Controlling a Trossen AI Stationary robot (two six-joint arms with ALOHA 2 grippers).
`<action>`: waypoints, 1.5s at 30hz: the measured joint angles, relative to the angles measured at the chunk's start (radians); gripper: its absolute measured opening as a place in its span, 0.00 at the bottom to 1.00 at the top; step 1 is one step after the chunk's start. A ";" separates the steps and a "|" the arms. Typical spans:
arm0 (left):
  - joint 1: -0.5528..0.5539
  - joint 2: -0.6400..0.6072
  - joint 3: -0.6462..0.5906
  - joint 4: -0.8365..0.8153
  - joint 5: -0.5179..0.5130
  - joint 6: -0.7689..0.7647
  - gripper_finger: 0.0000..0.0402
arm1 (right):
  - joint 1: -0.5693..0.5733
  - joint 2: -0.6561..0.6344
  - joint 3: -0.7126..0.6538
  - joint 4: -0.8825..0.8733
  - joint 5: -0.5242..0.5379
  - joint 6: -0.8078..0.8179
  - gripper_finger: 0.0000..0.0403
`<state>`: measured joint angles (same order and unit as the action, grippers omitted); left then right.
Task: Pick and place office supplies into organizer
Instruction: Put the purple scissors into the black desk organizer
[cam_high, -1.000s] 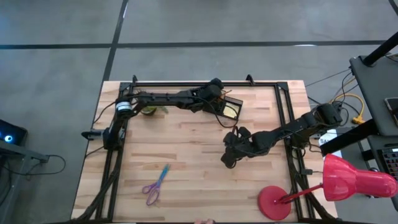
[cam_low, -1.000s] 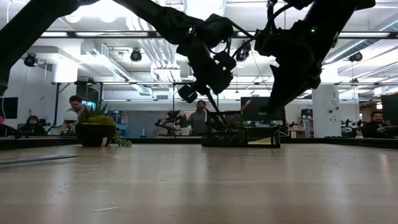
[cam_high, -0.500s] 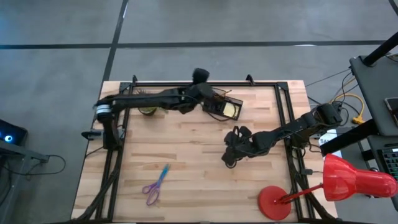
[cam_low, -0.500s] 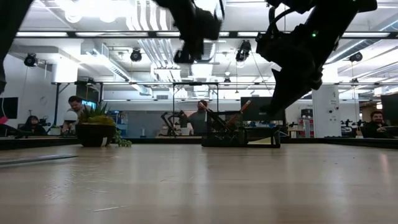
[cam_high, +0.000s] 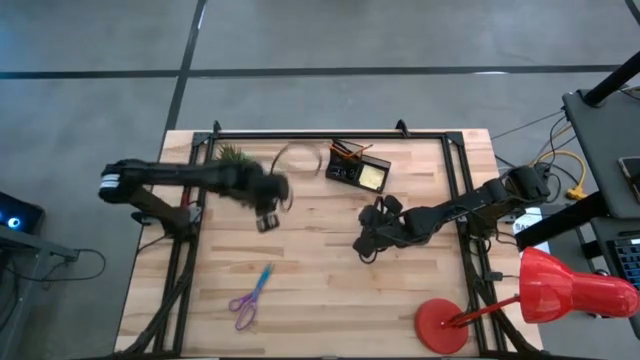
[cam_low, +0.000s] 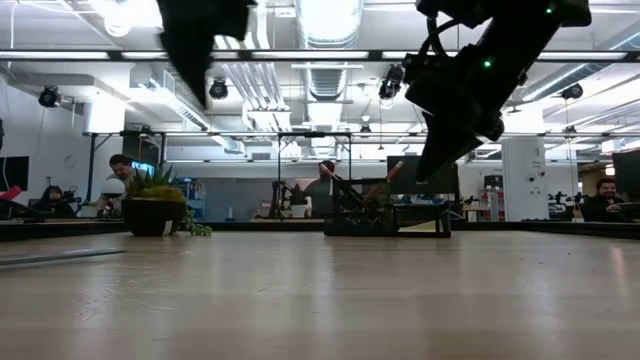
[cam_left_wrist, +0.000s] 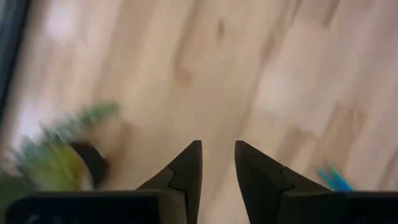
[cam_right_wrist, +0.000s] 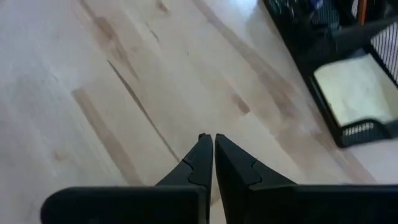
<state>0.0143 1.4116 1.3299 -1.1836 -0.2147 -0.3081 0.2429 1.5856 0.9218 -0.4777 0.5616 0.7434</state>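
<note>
The left end effector (cam_high: 266, 222) hangs above the tabletop (cam_high: 310, 290) near the small green plant (cam_high: 229, 154), with its two fingers a little apart and nothing between them, as the left wrist view shows (cam_left_wrist: 217, 163). The purple-handled scissors (cam_high: 250, 297) are the only loose supply I can see on the tabletop. They lie toward the front edge, almost directly in front of this end effector and well apart from it. Their long axis runs on a diagonal: the purple handles point to the front left corner and the blue blades (cam_left_wrist: 332, 175) point back toward the organizer (cam_high: 358, 171). The organizer stands at the back of the tabletop, right of the middle, with orange pencils (cam_high: 345, 150) upright in its tall part and the yellow sticky-note pad (cam_high: 372, 177) in its low tray.

The right end effector (cam_high: 364, 246) waits just in front of the organizer, its fingers pressed together and empty (cam_right_wrist: 207, 151).

In my judgement the left arm is nearer to the scissors, so the reach falls to it. It should turn its wrist so that the fingers close across the diagonal axis.
</note>
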 joint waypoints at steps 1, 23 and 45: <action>-0.035 -0.012 -0.041 -0.004 -0.001 -0.053 0.20 | -0.005 0.000 0.000 0.008 -0.002 -0.024 0.02; -0.816 0.008 -0.295 0.422 0.213 -1.221 0.20 | -0.012 0.000 0.000 0.049 -0.019 -0.048 0.02; -0.847 0.231 -0.307 0.462 0.258 -1.466 0.44 | -0.012 0.001 0.000 0.049 -0.014 -0.047 0.02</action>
<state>-0.8326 1.6422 1.0232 -0.7220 0.0428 -1.7744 0.2306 1.5864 0.9218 -0.4290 0.5476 0.6960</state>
